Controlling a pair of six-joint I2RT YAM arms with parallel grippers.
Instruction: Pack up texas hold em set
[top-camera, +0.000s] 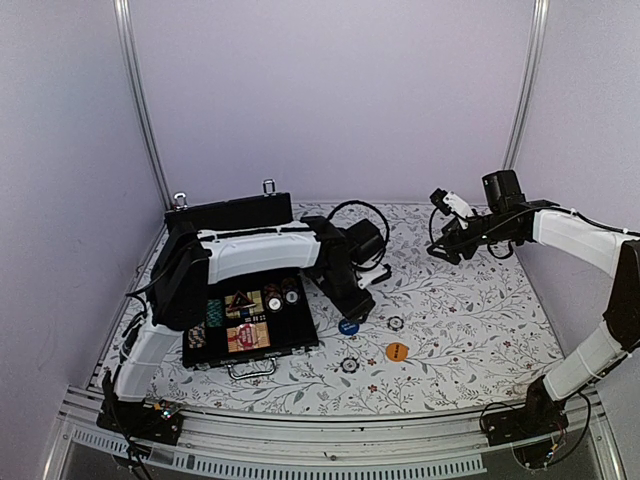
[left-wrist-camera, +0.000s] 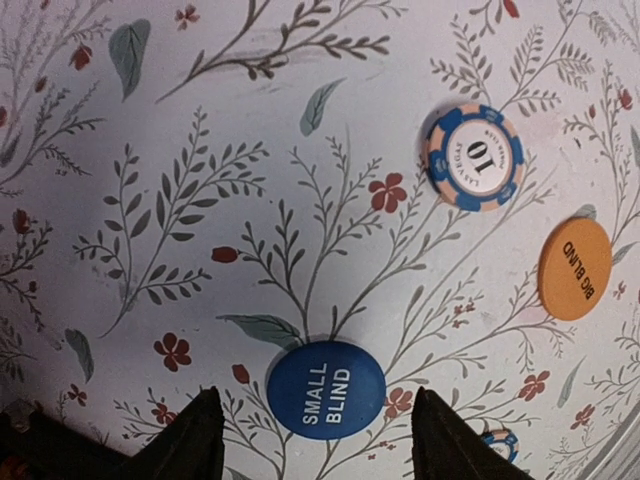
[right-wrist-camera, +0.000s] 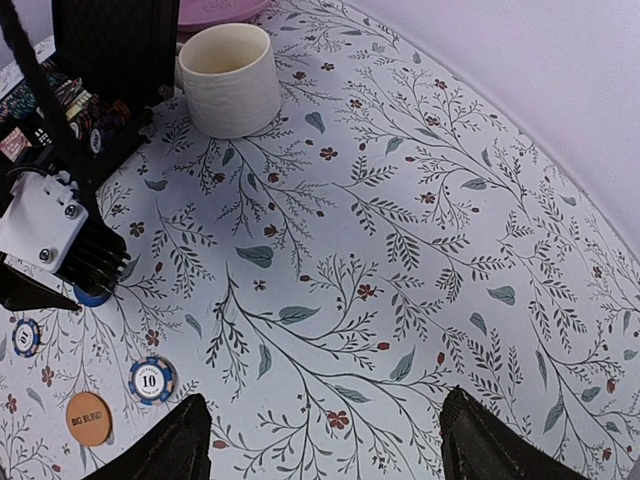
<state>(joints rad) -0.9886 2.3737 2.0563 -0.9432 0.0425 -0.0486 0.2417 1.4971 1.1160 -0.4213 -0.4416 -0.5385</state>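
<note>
Black and lying open, the case (top-camera: 250, 352) is seen toward the near left corner of the table (top-camera: 470, 330), its lid (top-camera: 235, 214) raised on the far side. Just right of it, near the table's middle, the left pincer (left-wrist-camera: 314, 395) is held low. Its fingers are parted either side of the blue button (top-camera: 348, 326), and neither is touching it. A striped chip (left-wrist-camera: 474, 157) and an orange button (top-camera: 397, 351) are found further right, and a second chip (top-camera: 349, 365) closer to the near edge. Above the far right corner, the right pincer (right-wrist-camera: 322, 395) is held released, with nothing between its fingers.
</note>
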